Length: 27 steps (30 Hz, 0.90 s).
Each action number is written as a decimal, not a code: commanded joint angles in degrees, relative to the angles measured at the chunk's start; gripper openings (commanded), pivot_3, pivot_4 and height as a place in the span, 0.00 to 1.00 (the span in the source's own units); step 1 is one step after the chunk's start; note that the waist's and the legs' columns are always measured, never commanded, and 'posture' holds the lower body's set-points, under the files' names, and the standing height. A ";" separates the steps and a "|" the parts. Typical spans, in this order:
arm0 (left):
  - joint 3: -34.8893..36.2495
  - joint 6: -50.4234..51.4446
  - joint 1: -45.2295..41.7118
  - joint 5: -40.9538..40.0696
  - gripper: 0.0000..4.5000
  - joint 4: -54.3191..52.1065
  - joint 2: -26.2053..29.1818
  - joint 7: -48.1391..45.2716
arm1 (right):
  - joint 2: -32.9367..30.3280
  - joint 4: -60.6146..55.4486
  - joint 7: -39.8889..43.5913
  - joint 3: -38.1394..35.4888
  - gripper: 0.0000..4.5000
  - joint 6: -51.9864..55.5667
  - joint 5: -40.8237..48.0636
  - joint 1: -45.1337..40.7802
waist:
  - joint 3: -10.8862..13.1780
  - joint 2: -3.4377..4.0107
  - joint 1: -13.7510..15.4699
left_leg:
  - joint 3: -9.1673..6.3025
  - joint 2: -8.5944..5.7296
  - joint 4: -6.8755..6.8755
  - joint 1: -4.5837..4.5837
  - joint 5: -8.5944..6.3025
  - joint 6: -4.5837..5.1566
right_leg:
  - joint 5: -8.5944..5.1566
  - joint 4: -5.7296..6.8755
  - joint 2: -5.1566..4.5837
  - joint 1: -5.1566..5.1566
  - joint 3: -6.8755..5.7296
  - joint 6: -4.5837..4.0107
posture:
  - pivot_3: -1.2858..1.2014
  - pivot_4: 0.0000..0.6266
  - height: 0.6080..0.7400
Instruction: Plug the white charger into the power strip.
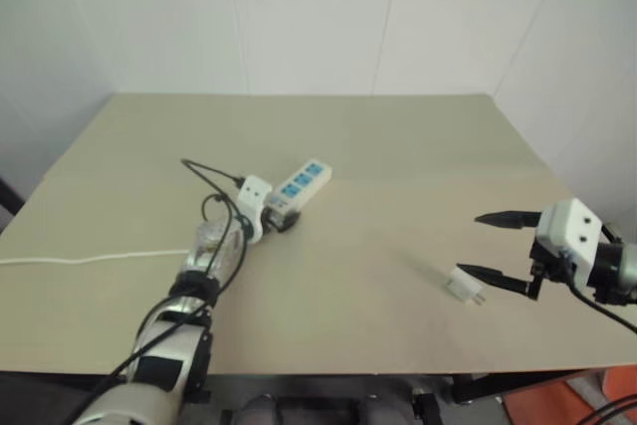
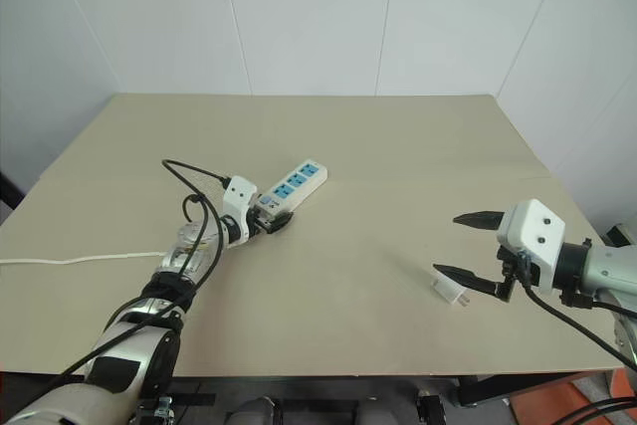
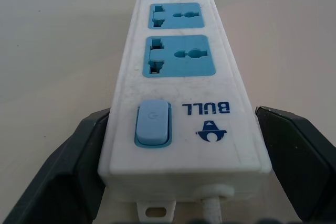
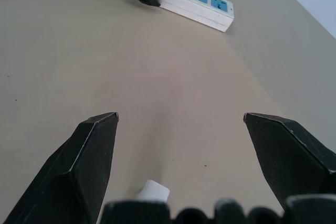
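Left gripper, fingers apart, straddles the switch end of the long white three-socket power strip, presumably to steady it. Right gripper, fingers also spread, hangs over the small white cube charger, not yet grasped.

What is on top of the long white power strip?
The power strip has three blue sockets and a blue switch on top, nothing plugged in. Its underside is hidden against the table.

The power strip carries the blue brand word "BULL", upside down in the left wrist view, beside its blue switch, with a small logo next to the word.
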 commanded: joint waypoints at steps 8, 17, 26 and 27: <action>0.03 -4.89 -3.54 1.58 1.00 8.63 -2.23 0.12 | 0.53 -2.96 -0.84 -2.19 1.00 0.06 1.61 0.25 | -0.02 0.02 0.33 | -0.10 -0.09 0.10 0.03 0.02 -0.03 | 0.00 0.00 -0.03 0.08 -0.01 0.16 | 0.52 0.24 1.00; 0.54 -8.63 -2.25 1.97 0.73 11.05 -2.95 -3.99 | 0.59 -4.37 -1.46 -2.84 1.00 0.57 1.93 1.22 | -0.07 0.07 0.65 | -0.10 -0.10 0.11 0.02 0.02 -0.03 | 0.00 -0.01 -0.05 0.09 0.00 0.16 | 0.52 0.24 1.00; -0.50 -6.80 3.37 -3.19 0.73 -3.98 2.13 -27.89 | 0.12 -5.11 -2.09 -3.68 1.00 1.13 2.16 2.23 | -0.08 0.08 0.38 | -0.10 -0.08 0.10 -0.02 0.02 -0.03 | 0.04 -0.03 -0.04 0.06 -0.01 0.08 | 0.52 0.24 1.00; -0.77 -5.88 4.44 -4.01 0.73 -6.74 2.99 -30.58 | 0.13 -5.15 -2.09 -3.73 1.00 1.16 2.18 2.31 | -0.07 0.08 0.27 | -0.09 -0.08 0.10 -0.05 0.02 -0.04 | 0.09 -0.02 -0.04 0.03 -0.01 -0.01 | 0.52 0.24 1.00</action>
